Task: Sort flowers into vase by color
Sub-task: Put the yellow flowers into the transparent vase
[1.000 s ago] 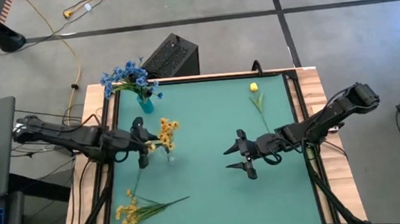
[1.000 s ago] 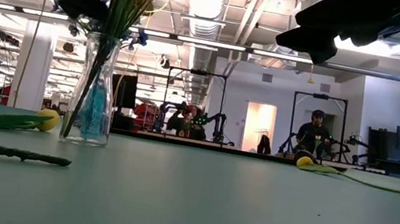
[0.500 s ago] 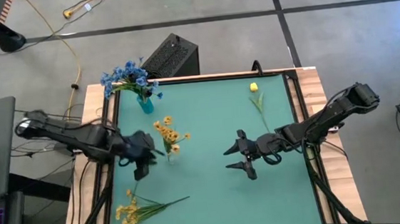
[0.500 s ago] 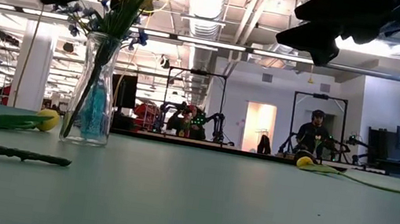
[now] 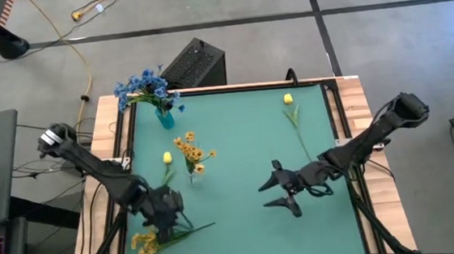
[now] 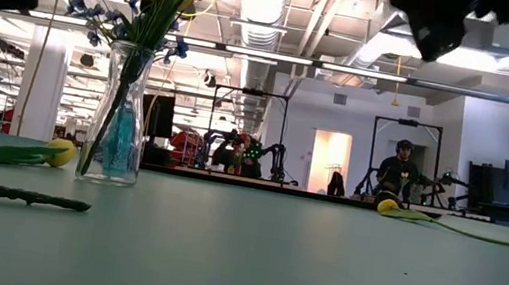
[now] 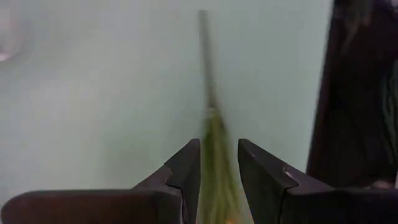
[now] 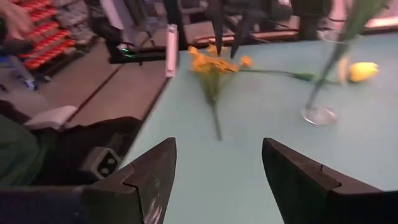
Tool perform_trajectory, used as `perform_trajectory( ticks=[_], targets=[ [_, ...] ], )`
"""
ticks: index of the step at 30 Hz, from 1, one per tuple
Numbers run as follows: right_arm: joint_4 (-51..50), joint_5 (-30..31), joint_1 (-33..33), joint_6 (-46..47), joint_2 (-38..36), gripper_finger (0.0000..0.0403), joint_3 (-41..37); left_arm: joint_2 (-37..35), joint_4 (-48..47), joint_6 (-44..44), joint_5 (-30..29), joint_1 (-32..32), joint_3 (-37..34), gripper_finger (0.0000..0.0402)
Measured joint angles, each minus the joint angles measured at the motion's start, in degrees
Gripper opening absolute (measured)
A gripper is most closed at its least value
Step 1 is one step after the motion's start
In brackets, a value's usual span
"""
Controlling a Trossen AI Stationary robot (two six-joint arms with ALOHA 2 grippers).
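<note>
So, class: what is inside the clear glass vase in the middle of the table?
The clear vase holds a yellow blossom spray, green stalks visible through the glass. How many stems cannot be told; another vase stands behind it.

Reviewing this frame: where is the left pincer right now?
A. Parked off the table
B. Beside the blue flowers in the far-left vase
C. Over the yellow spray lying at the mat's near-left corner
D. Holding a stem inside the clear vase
C: in the high view the left pincer hangs above the loose yellow spray, and its wrist view shows the open fingers straddling the green stem.
</note>
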Motion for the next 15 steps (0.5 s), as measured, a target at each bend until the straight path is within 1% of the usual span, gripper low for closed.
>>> perform_trajectory(
  ticks=[3,6,9,12,15],
  targets=[
    [1.1,1.3,2.3,0.0,0.1,0.0264,0.0,3.8,5.5,2.0,-0.9,-2.6,0.0,0.0095],
    [2.5,5.5,4.8,0.0,1.2,0.0264,0.0,7.4,8.7,3.2,-1.0,-3.7,0.0,0.0106],
    [4.2,6.9,6.2,0.3,3.5,0.0264,0.0,10.1,9.6,2.3,-1.1,-3.8,0.0,0.0132],
    [7.2,7.1,7.1,0.5,5.9,0.0264,0.2,12.7,10.5,2.0,-1.8,-3.8,0.0,0.0165],
    [7.3,7.1,7.5,0.5,8.5,0.0264,1.5,15.1,10.4,1.3,-2.9,-3.8,0.0,0.0199]
  ],
)
